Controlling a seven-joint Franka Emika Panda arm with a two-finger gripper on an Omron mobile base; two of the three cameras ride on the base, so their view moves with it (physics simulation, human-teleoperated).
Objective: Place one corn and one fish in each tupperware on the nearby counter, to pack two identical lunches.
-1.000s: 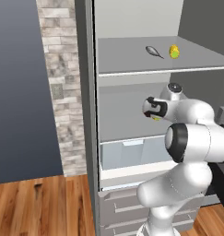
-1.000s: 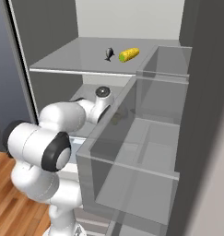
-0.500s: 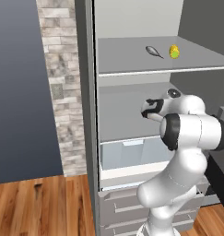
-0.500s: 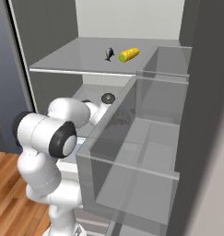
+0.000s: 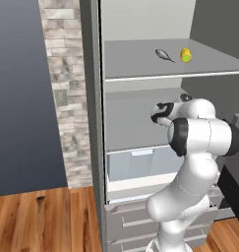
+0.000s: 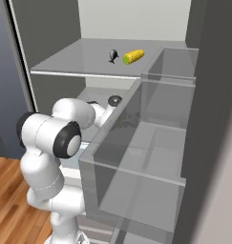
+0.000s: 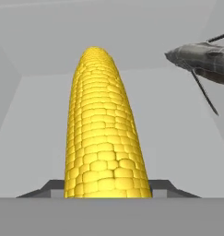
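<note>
— Inside the fridge, on the middle shelf, what's the pincer [image 7: 106, 190] doing?
— Its tips sit at both sides of a corn [image 7: 104, 133]; touching or not, I cannot tell. A fish [image 7: 203, 57] lies beside.
— And farther up?
— On the top shelf [image 5: 135, 61], another cob [image 5: 186, 54] lies near a second fish [image 5: 163, 54].

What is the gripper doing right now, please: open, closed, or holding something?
Gripper: its fingers sit on either side of a corn cob; whether they already grip it cannot be told.
</note>
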